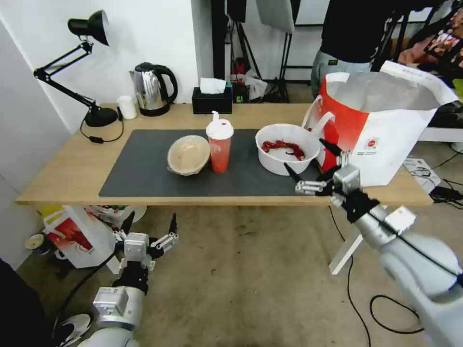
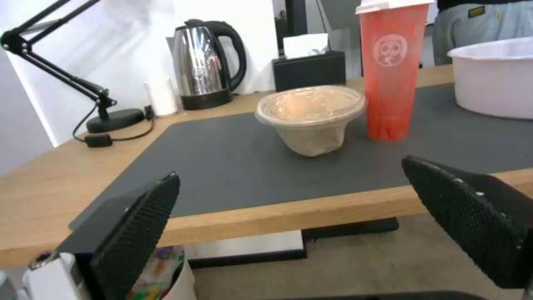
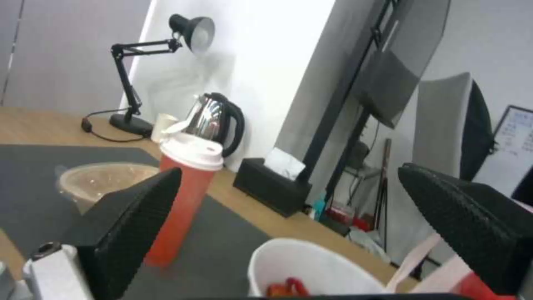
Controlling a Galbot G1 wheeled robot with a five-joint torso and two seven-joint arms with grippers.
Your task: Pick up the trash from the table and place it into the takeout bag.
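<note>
Table (image 1: 62, 178): long light-wood top, grey mat (image 1: 144, 178) across its middle. Bag (image 1: 386, 130): boxy, white with red panel, foil mouth open, on the table's right end at 3 o'clock of the mat. White bowl (image 1: 287, 149): on the mat just left of the bag, red shells inside. Tan bowl (image 1: 188, 154): film-covered, upright at mat centre, touching or nearly touching the cup at its 3 o'clock. Cup (image 1: 220, 144): red, white spouted lid, upright between the two bowls. My right gripper (image 1: 308, 159): jaws spread wide, at the table's front edge, just at 5 o'clock of the white bowl, touching nothing. My left gripper (image 1: 150, 225): jaws spread, empty, low below the table's front edge at 7 o'clock of the mat.
</note>
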